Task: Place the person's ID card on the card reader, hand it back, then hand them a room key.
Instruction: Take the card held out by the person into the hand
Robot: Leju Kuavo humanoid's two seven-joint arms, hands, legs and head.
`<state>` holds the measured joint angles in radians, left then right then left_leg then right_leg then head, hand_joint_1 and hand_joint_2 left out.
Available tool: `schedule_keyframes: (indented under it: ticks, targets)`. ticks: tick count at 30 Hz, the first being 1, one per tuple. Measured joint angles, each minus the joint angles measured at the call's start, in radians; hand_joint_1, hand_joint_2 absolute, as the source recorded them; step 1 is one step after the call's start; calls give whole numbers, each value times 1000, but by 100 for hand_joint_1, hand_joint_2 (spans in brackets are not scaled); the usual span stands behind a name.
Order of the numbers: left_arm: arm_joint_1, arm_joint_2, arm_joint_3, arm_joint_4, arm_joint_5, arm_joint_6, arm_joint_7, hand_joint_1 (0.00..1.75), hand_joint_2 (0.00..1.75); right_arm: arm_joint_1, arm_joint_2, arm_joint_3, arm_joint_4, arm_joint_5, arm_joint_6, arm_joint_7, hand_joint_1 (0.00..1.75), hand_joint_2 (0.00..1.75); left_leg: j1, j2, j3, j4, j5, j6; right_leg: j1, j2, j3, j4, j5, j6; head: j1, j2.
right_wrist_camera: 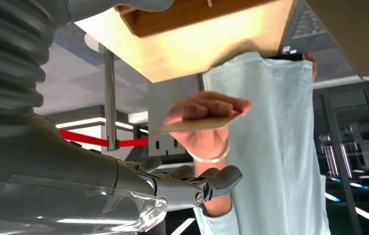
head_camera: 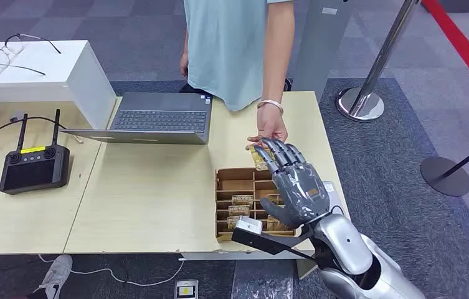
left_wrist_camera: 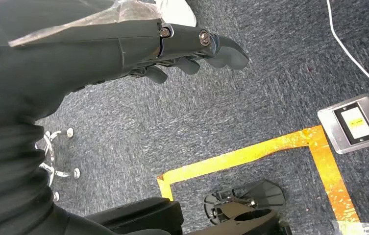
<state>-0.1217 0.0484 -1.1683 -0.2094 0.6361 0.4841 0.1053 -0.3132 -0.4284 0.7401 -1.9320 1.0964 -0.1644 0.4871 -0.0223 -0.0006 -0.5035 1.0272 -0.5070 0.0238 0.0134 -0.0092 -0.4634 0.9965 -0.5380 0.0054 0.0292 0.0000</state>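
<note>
Sweeping from the left of the head view, a remote controller [head_camera: 34,167] sits at centre left and a laptop [head_camera: 157,118] at upper centre; neither matters here. Right of centre, a wooden card tray [head_camera: 235,205] holds room keys. The left hand [left_wrist_camera: 192,54] hangs over the carpet, fingers open, holding nothing. The right hand [head_camera: 294,180] is raised at centre right with fingers extended, holding nothing. The card [right_wrist_camera: 199,123] is pinched flat in the person's hand [head_camera: 270,132], just beyond the fingertips [head_camera: 275,149]. Judged risk: closing too soon would catch the person's fingers or knock the card onto the table [head_camera: 151,193].
</note>
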Motion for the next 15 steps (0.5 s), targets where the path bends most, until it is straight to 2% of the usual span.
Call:
schedule_keyframes:
  ticks: [6,8,9,12,13,15]
  targets:
    - [0,4,-2,0,2,0,1,0,175,-18,14,2,8,4,-12,0,24,175,0,0,-1,0,0,0,0,0,-1,0,0,0,0,0]
    - [0,5,-2,0,2,0,4,0,175,-24,18,3,9,1,-21,0,40,175,0,0,-1,0,0,0,0,0,-1,0,0,0,0,0]
    - [0,5,-2,0,3,0,5,0,175,-25,20,2,9,-1,-28,0,58,175,0,0,-1,0,0,0,0,0,-1,0,0,0,0,0]
    - [0,7,-2,0,3,0,7,0,175,-26,24,2,9,-3,-53,0,141,175,0,0,-1,0,0,0,0,0,-1,0,0,0,0,0]
    - [0,7,-2,1,3,0,7,0,175,-26,24,2,9,-3,-62,0,161,175,0,0,-1,0,0,0,0,0,-1,0,0,0,0,0]
    - [0,8,-2,1,3,1,7,0,175,-26,26,2,9,-3,-74,0,173,175,0,0,-1,0,0,0,0,0,-1,0,0,0,0,0]
